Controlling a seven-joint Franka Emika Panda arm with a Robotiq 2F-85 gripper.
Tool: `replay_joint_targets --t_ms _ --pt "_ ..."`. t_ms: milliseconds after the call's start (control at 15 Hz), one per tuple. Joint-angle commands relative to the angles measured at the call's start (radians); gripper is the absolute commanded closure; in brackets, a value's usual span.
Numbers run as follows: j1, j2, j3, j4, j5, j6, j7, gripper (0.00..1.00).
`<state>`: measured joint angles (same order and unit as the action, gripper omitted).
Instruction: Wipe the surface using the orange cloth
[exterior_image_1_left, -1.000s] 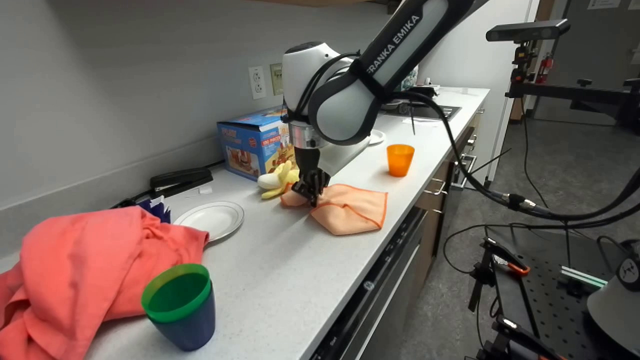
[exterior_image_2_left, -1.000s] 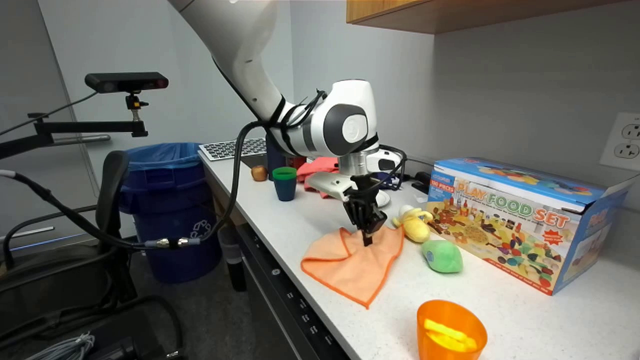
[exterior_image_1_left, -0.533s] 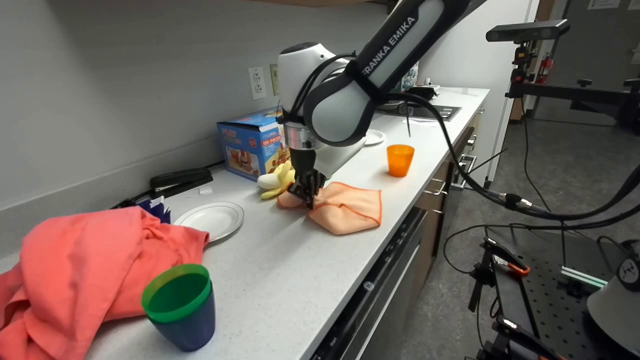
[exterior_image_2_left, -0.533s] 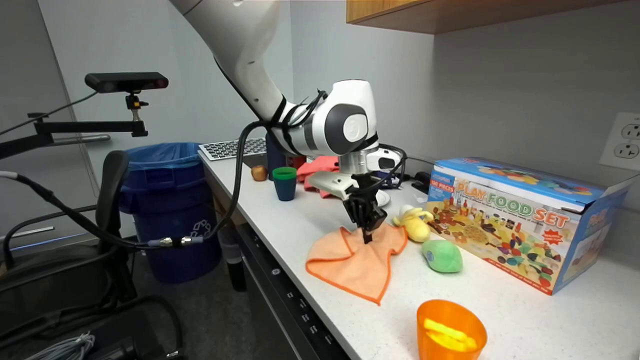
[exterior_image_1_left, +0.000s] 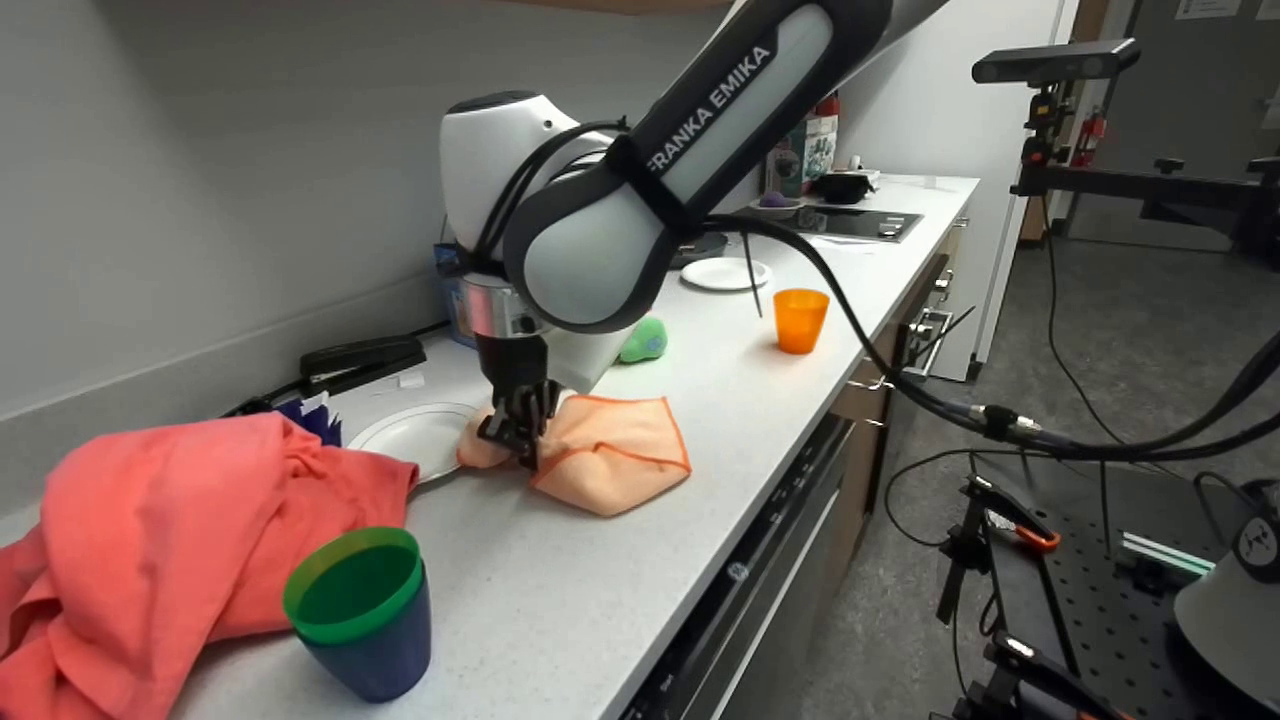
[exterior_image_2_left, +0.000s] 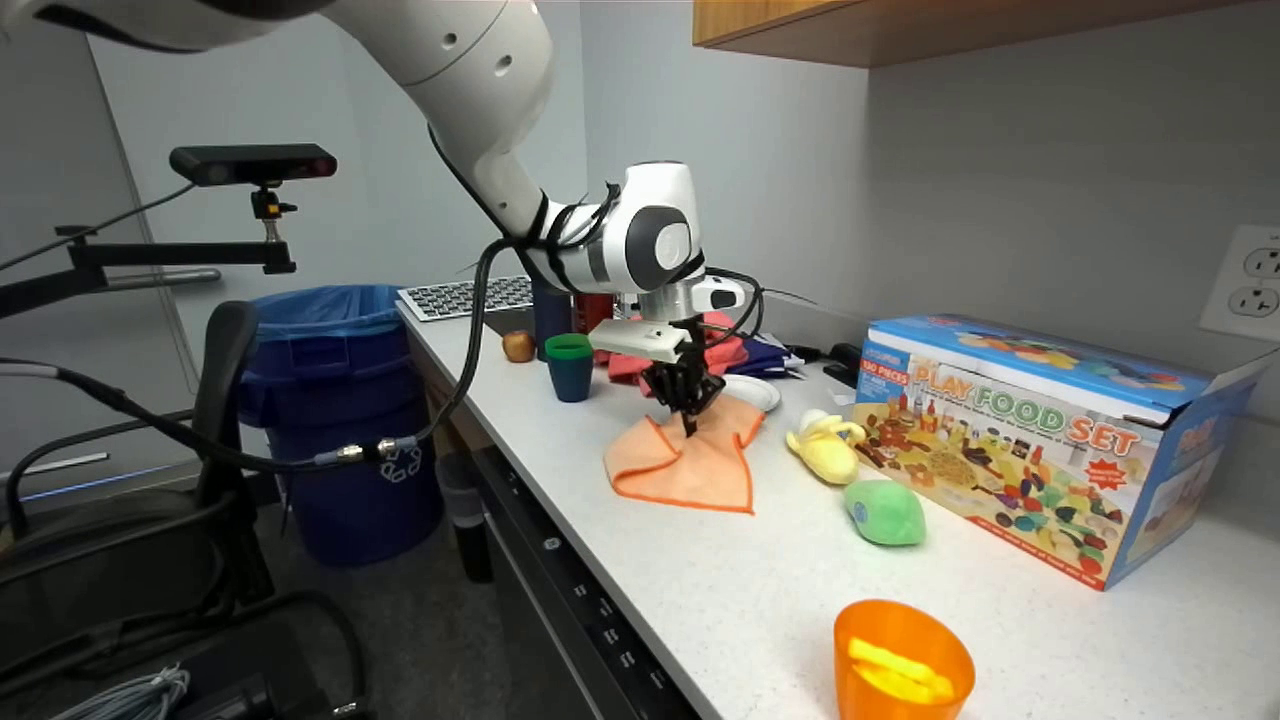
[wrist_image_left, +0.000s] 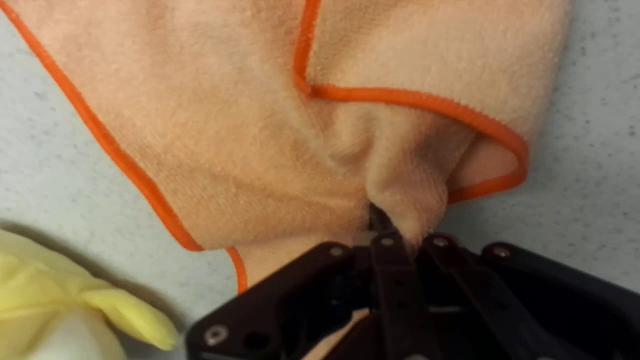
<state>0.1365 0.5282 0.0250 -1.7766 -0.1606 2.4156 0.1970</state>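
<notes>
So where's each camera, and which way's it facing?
An exterior view: near the stacked cups, facing along the countertop to the cooktop; arm, tool show.
An exterior view: near the orange cup, facing the keyboard; arm, tool show.
Wrist view: on the arm, facing down at the orange cloth; tool shows.
Both exterior views share the orange cloth.

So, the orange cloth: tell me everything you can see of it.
The orange cloth is pale peach, fuzzy-looking like microfibre, with a darker orange hem. It lies spread on the speckled countertop, one side folded over on itself. The shut gripper pinches a bunched part from above. The cloth lies beside the white plate; whether they touch is unclear.
</notes>
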Motion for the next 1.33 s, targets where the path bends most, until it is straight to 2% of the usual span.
replay_joint_targets --t_ms 0,67,133,733,1067,1267 --pt "0.012 0.095 0.017 0.112 0.013 -0.051 -0.078 0.98" --pt "0.016 0.097 0.014 0.122 0.008 -0.061 -0.086 0.69" --pt "0.018 0.1 0.012 0.13 0.003 -0.068 -0.096 0.68" --pt "0.03 0.036 0.026 0.132 -0.024 -0.107 -0.205 0.01" --pt "0.057 -0.025 0.048 0.122 -0.05 -0.105 -0.259 0.0" --pt "0.061 -0.09 0.079 0.099 -0.028 -0.163 -0.293 0.0"
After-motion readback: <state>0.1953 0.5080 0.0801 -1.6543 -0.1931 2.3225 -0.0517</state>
